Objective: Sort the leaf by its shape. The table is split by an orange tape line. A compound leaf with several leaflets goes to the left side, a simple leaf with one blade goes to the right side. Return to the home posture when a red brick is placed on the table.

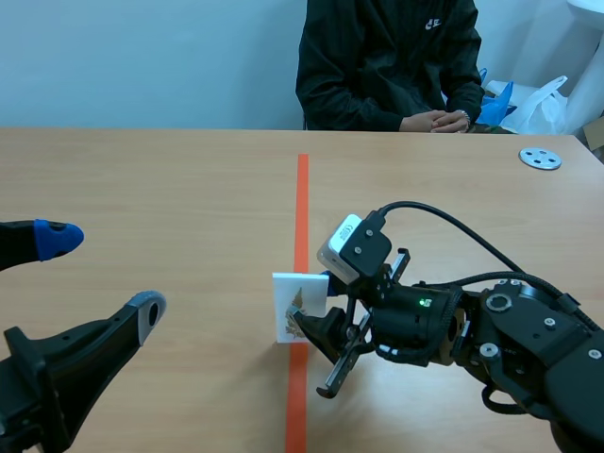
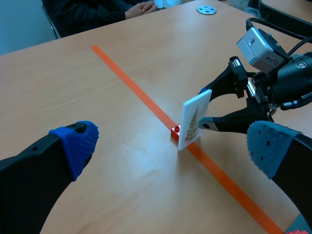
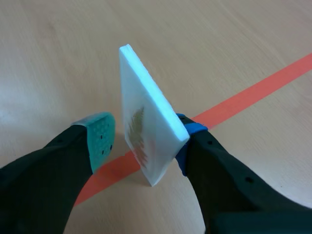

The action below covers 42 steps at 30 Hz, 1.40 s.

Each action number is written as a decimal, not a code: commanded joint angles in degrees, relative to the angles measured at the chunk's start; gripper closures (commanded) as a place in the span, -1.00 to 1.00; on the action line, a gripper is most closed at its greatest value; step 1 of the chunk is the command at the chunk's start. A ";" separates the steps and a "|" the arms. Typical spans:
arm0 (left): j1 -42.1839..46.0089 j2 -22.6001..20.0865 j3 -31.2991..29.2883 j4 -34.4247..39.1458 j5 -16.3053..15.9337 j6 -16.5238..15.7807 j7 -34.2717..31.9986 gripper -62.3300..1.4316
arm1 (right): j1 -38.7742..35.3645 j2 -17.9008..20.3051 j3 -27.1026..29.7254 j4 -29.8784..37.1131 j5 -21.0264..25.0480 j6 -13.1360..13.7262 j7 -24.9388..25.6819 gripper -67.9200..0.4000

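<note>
nearest to me, well to the left of the orange tape line (image 1: 302,198), my left pincer (image 1: 102,274) hangs above the surface (image 1: 142,189) with its fingers spread wide and nothing between them. i judge it idle for this step.

right on the tape line stands the leaf card (image 1: 294,297), a white slab set upright on its edge, with a small red block (image 2: 175,130) at its foot on the line. my right pincer (image 3: 144,136) comes in from the right of the line and straddles the card. the blue pad (image 3: 190,129) sits against the card's back, while the green pad (image 3: 100,136) stands just off the printed face, so the fingers are apart and not yet clamped.

the print looks feathery, a stem with many small leaflets, so i read it as a compound leaf, though the drawing is small. that would send it to the left of the line.

the step in hand, as i judge it, is the grasp. next i should close on the card squarely so it does not tip, lift it free and carry it across the line to the left.

far to the right of the line lies a grey disc (image 1: 540,159). beyond the line's far end a person (image 1: 387,66) sits with hands folded.
</note>
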 commanded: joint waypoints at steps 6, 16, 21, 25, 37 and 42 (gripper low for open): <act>-0.20 0.28 0.11 0.79 -0.37 -0.13 -1.22 -1.00 | 0.83 0.15 0.20 1.01 0.61 -0.02 0.90 0.67; -0.20 0.28 0.11 0.79 -0.37 -0.13 -1.22 -1.00 | 0.83 0.28 0.39 1.25 0.68 0.00 1.95 0.94; -0.20 0.28 0.11 0.79 -0.37 -0.13 -1.22 -1.00 | 0.50 0.44 2.71 4.28 0.74 0.92 2.29 0.94; -0.20 0.28 0.11 0.79 -0.37 -0.13 -1.22 -1.00 | -0.98 0.50 8.07 8.59 2.54 2.21 1.97 0.94; -0.20 0.28 0.11 0.79 -0.37 -0.13 -1.20 -1.00 | -4.24 0.46 29.59 13.29 16.57 -0.07 -6.93 0.94; -0.20 0.28 0.11 0.79 -0.37 -0.13 -1.20 -1.00 | -3.74 0.46 34.34 12.90 19.12 -7.45 -10.80 0.94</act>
